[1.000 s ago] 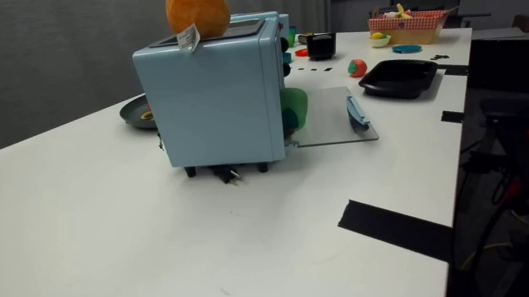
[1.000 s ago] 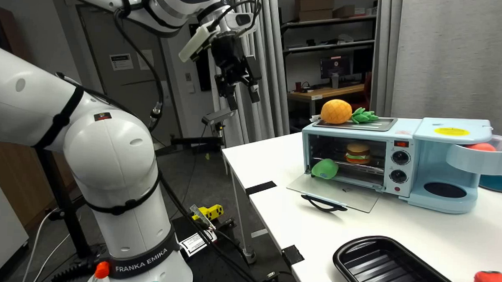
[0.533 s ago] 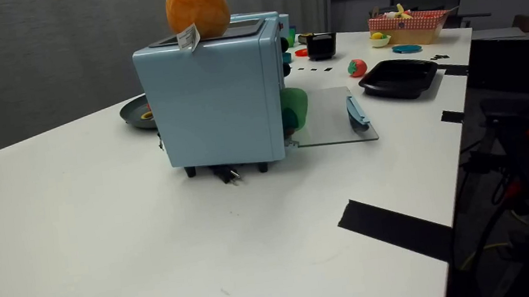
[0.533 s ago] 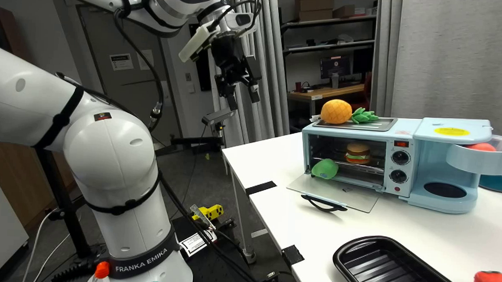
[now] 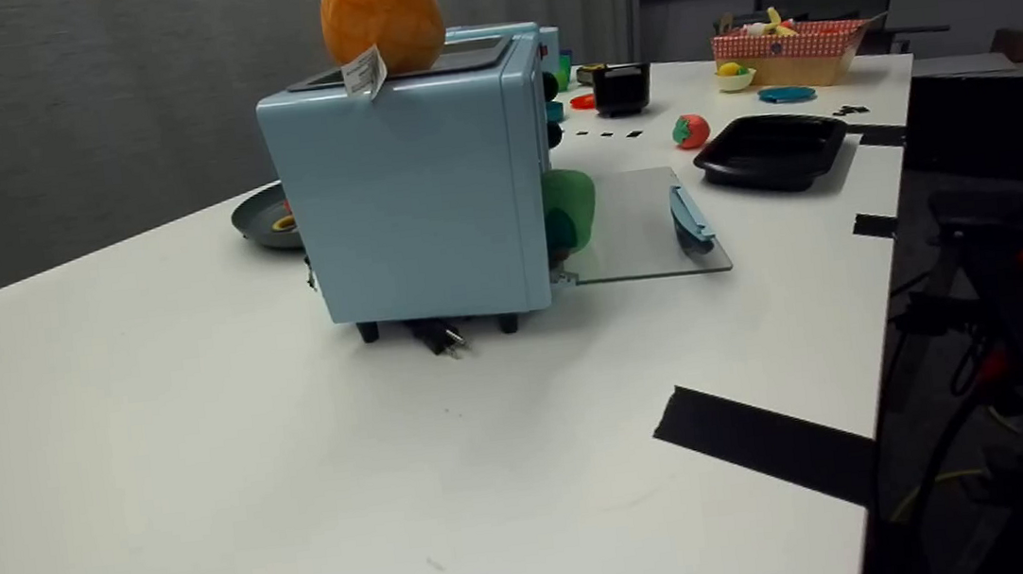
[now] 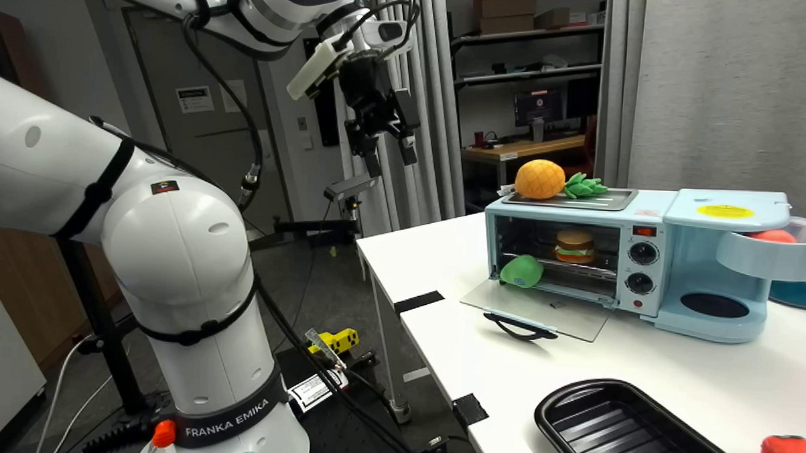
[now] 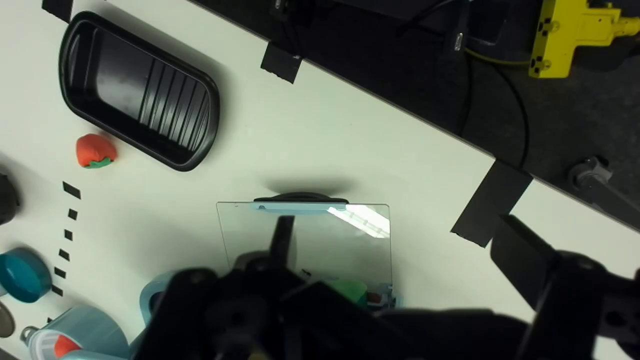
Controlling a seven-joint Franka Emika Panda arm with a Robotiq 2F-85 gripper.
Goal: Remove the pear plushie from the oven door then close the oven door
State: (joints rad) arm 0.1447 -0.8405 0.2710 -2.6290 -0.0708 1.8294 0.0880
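High on the left the claw (image 6: 390, 159) hangs spread and empty, poised, I'd guess, for the pear (image 6: 522, 271). That sits at the left end of the mouth of the oven (image 6: 653, 269), bulging over the lowered door (image 6: 541, 308), where it would probably jam the closing. Bare worktop (image 6: 452, 349) parts the door from the robot-side edge (image 6: 423, 351) and, further right, the tray (image 6: 627, 429): room enough, seemingly.

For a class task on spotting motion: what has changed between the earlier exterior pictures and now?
Nothing visibly moved, was grasped or let go. The gripper stays raised, open and empty; the pear plushie and lowered oven door are where they were.
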